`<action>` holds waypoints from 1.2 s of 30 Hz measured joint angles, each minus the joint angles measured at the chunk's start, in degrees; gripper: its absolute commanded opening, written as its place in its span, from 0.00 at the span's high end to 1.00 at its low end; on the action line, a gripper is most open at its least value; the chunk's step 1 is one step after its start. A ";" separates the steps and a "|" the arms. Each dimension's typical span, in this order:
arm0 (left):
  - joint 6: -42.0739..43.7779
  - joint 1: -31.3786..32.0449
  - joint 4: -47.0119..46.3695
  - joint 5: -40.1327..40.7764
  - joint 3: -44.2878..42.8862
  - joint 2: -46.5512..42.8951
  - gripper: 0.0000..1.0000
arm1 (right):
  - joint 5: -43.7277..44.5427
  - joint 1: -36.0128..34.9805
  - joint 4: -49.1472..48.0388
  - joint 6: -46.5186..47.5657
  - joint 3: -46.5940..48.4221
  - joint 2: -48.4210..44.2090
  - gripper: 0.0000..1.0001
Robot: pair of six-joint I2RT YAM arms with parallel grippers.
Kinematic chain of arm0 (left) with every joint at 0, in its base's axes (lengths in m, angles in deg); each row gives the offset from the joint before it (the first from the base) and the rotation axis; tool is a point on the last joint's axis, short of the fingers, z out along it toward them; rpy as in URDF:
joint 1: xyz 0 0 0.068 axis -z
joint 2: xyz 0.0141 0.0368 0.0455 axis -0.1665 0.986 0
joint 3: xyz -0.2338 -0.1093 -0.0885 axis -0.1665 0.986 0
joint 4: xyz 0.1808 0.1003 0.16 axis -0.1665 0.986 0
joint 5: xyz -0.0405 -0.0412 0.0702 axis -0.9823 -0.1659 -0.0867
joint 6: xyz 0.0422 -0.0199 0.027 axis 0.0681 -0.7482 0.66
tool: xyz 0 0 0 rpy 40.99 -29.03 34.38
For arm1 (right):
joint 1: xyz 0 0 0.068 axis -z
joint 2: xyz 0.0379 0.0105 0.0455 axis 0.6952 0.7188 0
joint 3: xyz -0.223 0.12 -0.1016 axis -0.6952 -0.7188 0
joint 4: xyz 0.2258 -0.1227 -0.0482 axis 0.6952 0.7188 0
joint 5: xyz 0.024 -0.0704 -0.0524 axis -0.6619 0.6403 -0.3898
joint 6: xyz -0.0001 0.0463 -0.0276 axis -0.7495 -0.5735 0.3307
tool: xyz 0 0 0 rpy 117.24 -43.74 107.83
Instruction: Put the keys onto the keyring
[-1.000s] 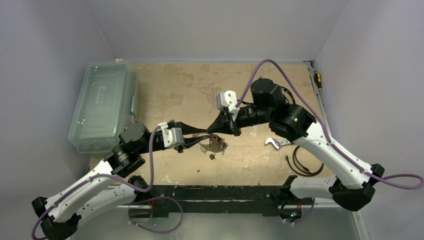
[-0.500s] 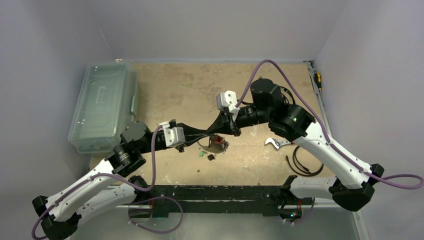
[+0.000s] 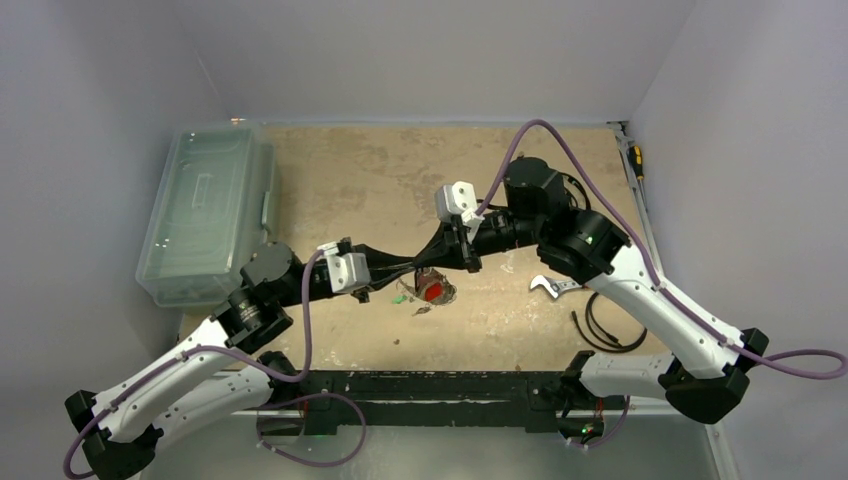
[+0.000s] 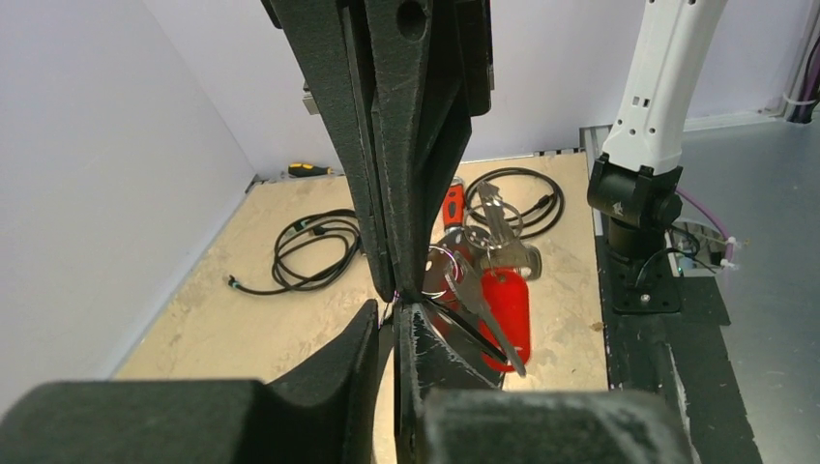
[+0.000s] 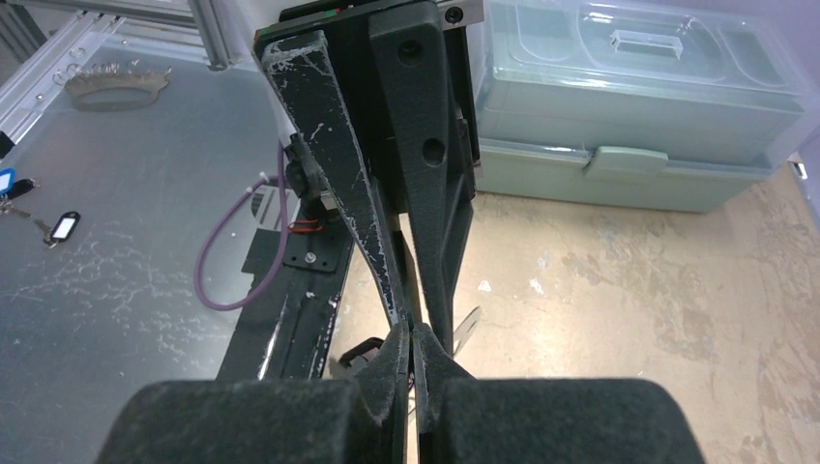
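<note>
Left claw [image 4: 392, 324] is almost closed and right claw [image 5: 414, 338] is pinched tight, tip to tip. We cannot see what they pinch. The keys [image 4: 493, 290] are bunched right beside them. We can pick out the keyring.

Mottled tan tabletop [image 3: 380, 170] with paler blotches; silver keys [image 4: 503, 242], one tag [image 4: 505, 307] glossy red; matte black fingers [image 5: 416, 106] (one flecked with white scuffs in the right wrist view); purple cable [image 5: 200, 271]; translucent pale-green box [image 3: 205, 215] at the frame's left.
</note>
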 measured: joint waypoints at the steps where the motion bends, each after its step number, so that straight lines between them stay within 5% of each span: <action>1: 0.00 0.00 -0.11 0.04 0.09 0.00 1.00 | 0.00 0.04 -0.17 -0.02 0.00 0.00 1.00; 14: 0.00 0.09 -1.11 1.33 1.79 -1.44 1.00 | 0.55 0.09 -2.73 -0.79 -1.86 -0.46 1.00; 19: 0.00 0.13 -1.64 2.67 2.08 -2.38 1.00 | 3.26 -0.11 -4.07 -2.56 -3.19 -2.19 0.72; 25: -0.04 0.07 -2.03 5.68 3.41 -3.48 1.00 | 4.74 -0.13 -5.11 -4.52 -3.56 -5.60 0.58; 36: -0.52 0.07 -4.15 6.62 6.14 -4.68 1.00 | 8.28 -0.20 -8.83 -6.05 -4.52 -6.84 0.57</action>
